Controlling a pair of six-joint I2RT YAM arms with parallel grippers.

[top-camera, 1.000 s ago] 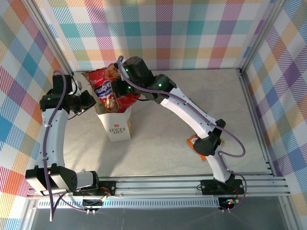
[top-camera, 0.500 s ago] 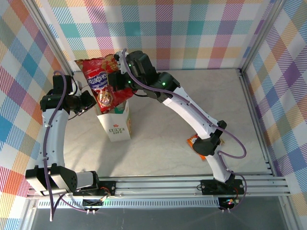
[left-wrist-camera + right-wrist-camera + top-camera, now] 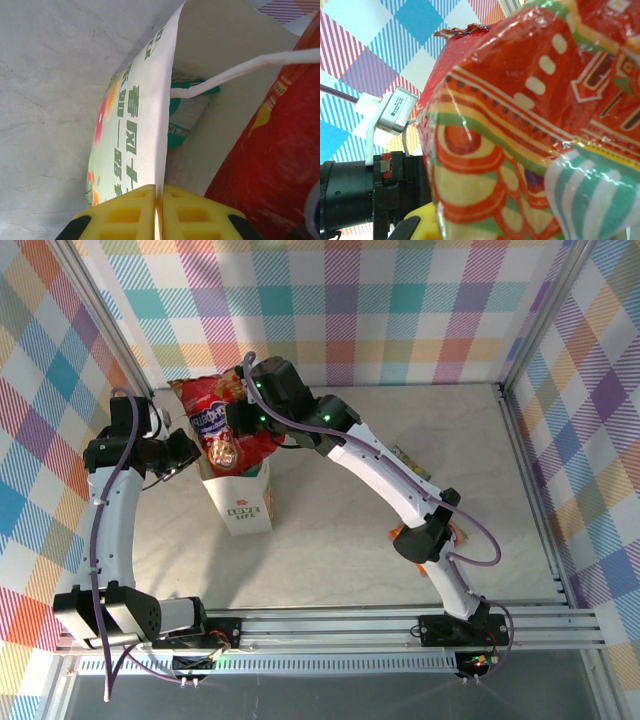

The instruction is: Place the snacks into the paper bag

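Pinching the paper bag's (image 3: 247, 508) rim between closed left fingers (image 3: 131, 212), near the counter's (image 3: 330, 560) far-left corner. Clamping one large red packet (image 3: 213, 420) in the right fingers (image 3: 243, 418), its bottom at the bag's mouth. Showing one teal-white packet (image 3: 186, 117) inside the bag and one orange packet (image 3: 400, 533) under the right arm. Leaving the counter's right side open.

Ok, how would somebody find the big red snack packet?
Start at the grey table and find the white paper bag standing on its left side. The red packet hangs at the bag's open top, pinched by the right claw. It is big, shiny and red, much larger than the orange packet lying under the right arm.
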